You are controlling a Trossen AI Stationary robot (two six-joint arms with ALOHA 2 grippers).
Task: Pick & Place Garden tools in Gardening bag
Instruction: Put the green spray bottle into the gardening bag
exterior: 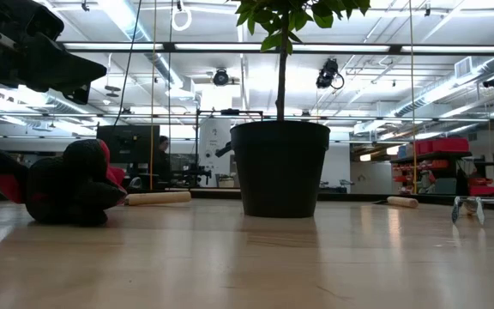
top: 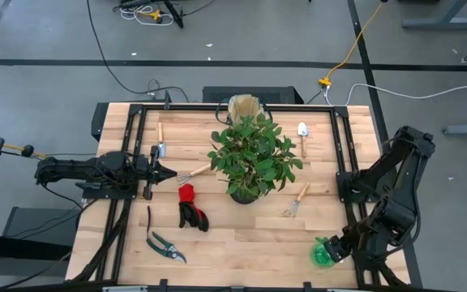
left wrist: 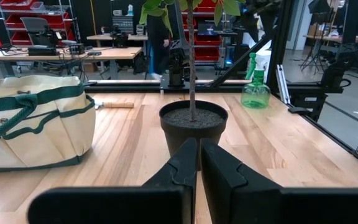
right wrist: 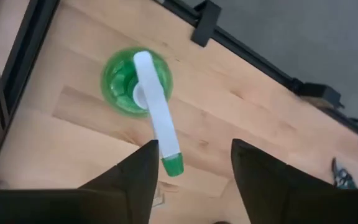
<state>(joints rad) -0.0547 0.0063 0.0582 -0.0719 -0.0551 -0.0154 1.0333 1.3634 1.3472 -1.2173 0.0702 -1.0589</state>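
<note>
The green spray bottle [top: 322, 255] stands upright near the table's near right corner. My right gripper [right wrist: 194, 149] hangs open above it and points down; the white spray head [right wrist: 156, 115] lies just off one finger. My left gripper [left wrist: 199, 152] is shut at the table's left, level, facing the potted plant [top: 254, 158]. The tan gardening bag [top: 246, 106] stands at the far edge behind the plant. On the table lie red-and-black gloves [top: 190, 206], pruning shears [top: 164, 244], two trowels [top: 302, 133] [top: 160, 143] and two hand rakes [top: 194, 172] [top: 297, 199].
The plant's dark pot [exterior: 280, 167] stands mid-table in front of the bag [left wrist: 36, 121], with tools to its left and right. Black frame rails [top: 343, 154] run along the table's left and right sides. Bare wood lies between the shears and the spray bottle.
</note>
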